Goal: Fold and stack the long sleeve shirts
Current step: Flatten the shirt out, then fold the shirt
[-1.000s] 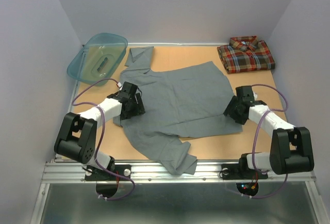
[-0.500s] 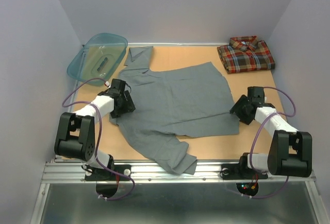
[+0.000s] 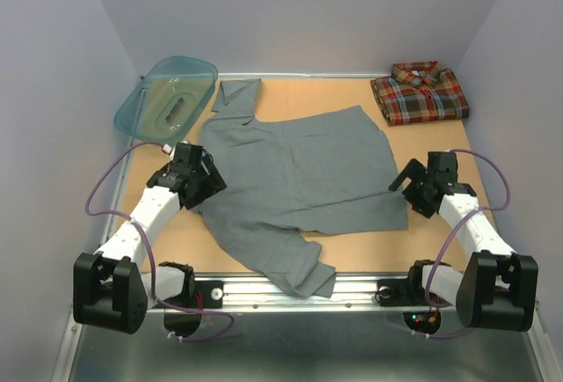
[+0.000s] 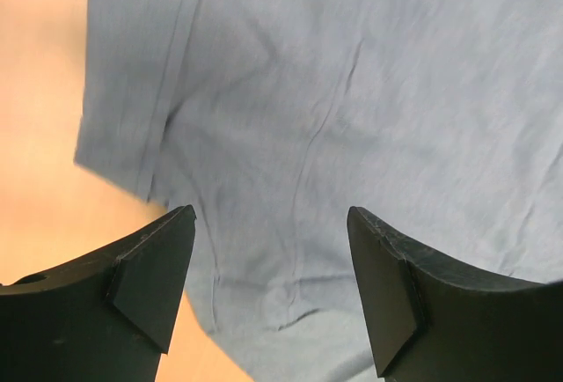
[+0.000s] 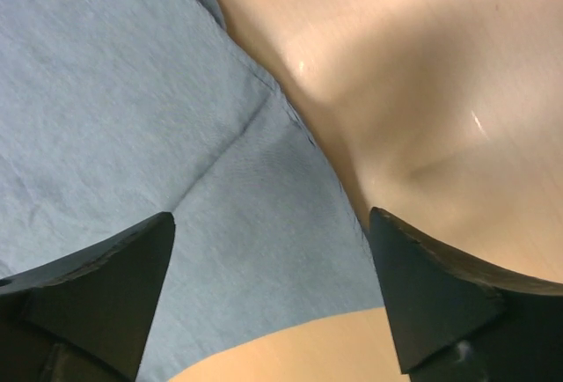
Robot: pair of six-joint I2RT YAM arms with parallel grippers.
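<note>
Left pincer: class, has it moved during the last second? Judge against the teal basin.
Yes. The left pincer has slid left, from over the grey shirt to its left edge, ending more nearly below the basin.

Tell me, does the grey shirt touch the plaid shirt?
Apart. The top view shows a strip of bare table between the grey shirt's right edge and the folded plaid shirt.

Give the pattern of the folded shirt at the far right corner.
Plaid shirt: red, orange and dark blue checks. Top view shows it best.
</note>
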